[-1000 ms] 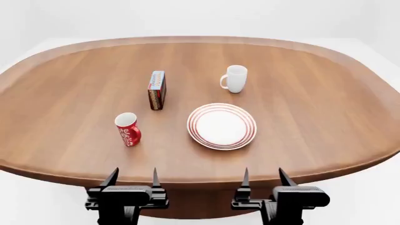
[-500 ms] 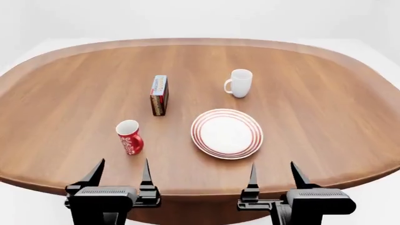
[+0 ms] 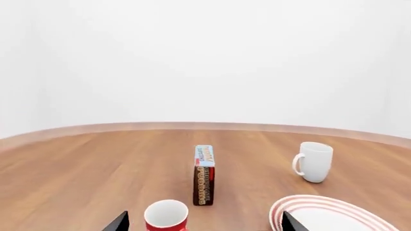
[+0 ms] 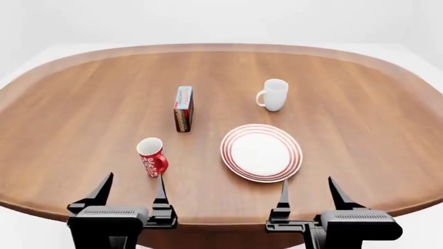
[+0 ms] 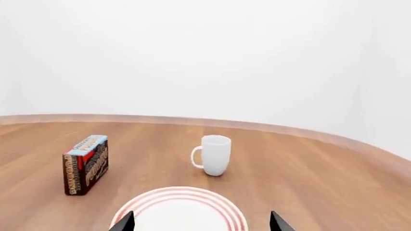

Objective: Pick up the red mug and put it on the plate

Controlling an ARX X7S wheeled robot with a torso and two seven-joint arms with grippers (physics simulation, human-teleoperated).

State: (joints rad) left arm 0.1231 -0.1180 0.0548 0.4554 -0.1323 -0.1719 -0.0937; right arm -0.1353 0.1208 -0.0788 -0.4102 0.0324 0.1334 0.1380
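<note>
— Head view: where's the red mug (image 4: 151,156)?
— Upright on the tabletop (image 4: 83,109), left of the plate (image 4: 262,152), apart from it.
— The hands?
— Left hand (image 4: 133,191) and right hand (image 4: 310,193) both spread wide, holding nothing.

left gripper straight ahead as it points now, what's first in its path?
Likely the red mug, sitting between the open fingers of the left gripper in its wrist view; behind it stands the snack box. Height clearance is unclear.

The wooden table (image 4: 83,114) carries the red mug (image 4: 151,156), the plate (image 4: 262,152), a white mug (image 4: 274,95) and a box (image 4: 183,108).
</note>
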